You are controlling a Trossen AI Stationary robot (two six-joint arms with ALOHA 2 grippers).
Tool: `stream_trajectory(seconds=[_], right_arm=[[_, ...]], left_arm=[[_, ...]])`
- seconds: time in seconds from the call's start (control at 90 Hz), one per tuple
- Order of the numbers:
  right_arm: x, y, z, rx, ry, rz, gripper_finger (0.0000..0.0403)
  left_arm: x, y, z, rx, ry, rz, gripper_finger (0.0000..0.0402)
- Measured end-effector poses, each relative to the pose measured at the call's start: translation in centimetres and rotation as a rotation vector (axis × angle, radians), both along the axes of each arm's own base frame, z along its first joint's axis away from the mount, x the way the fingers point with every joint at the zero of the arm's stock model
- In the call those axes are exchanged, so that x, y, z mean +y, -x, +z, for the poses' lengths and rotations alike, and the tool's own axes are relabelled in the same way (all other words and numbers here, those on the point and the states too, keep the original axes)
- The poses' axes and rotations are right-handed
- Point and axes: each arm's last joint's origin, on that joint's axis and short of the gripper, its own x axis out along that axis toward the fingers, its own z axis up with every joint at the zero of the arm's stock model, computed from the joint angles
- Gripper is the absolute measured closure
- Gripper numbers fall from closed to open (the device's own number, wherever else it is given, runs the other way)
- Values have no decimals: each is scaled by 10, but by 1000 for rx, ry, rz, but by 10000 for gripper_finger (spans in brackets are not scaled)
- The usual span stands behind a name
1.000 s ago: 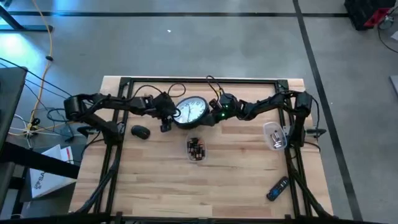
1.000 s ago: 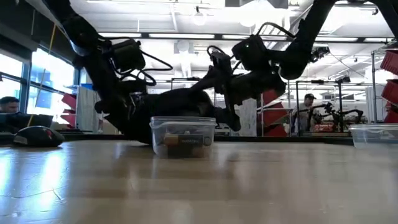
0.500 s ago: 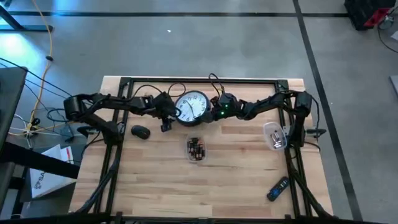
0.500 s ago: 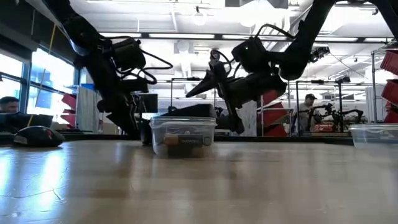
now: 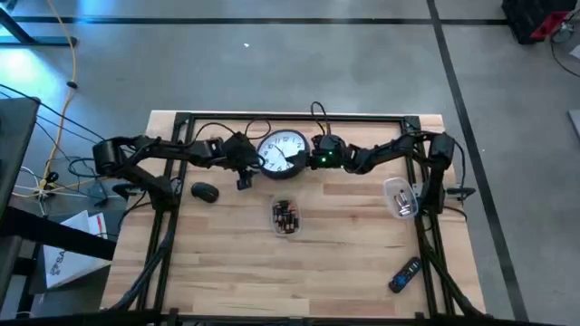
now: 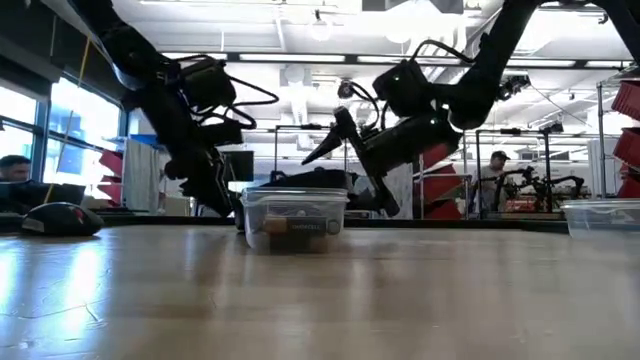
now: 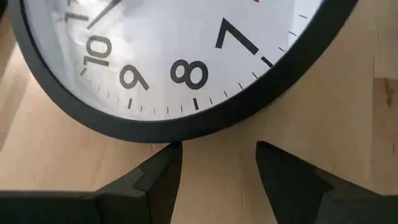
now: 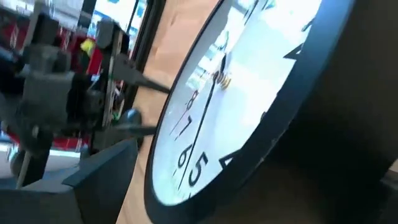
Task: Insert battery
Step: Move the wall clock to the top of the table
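A round wall clock (image 5: 283,152) with a black rim lies face up, nearly flat, at the far middle of the table. My left gripper (image 7: 217,155) stands open at the clock's left rim (image 7: 186,127), pointing steeply down at the table. My right gripper (image 5: 307,161) is open at the clock's right rim, one finger (image 8: 102,177) over the face side and the other behind the clock. Batteries lie in a small clear tub (image 5: 285,217) nearer the front, with no gripper on it. My left gripper has one fingertip (image 7: 171,152) right at the clock's rim; I cannot tell whether it touches. My right gripper has the clock's right rim (image 8: 249,162) between its open fingers. The face-side finger stands clear; the other is hidden behind the clock.
A black mouse (image 5: 206,192) lies left of the tub. A second clear tub (image 5: 400,197) stands at the right edge and a dark remote (image 5: 404,273) lies at the near right. Bare wood spans the near half of the table.
The clock has tipped down from a steep tilt to nearly flat, face up, and has shifted toward the table's far edge. My right gripper has gone with it toward the far edge and has tipped.
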Motion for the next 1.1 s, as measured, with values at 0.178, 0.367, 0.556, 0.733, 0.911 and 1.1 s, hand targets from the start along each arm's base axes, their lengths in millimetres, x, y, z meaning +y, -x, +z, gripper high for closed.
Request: stream_trajectory(seconds=[0.178, 0.367, 0.556, 0.733, 0.911, 1.1], right_arm=[[-4, -2, -10, -29, -43, -39, 33], [-6, -2, -11, -44, -34, -102, 75], [-11, -1, -11, -41, -37, -156, 115], [-13, 0, -11, -33, -19, -200, 154], [-14, 1, -11, -34, -20, -247, 197], [-13, 0, -10, -56, -27, -269, 247]], left_arm=[[0, -2, 1, -18, -10, -6, 214], [0, -1, 1, -15, -9, -10, 214], [0, -2, 1, -18, -11, -10, 214], [1, -4, 3, -52, -8, -24, 214], [1, -6, 5, -90, -6, -30, 214], [3, -10, 9, -149, -15, -14, 214]])
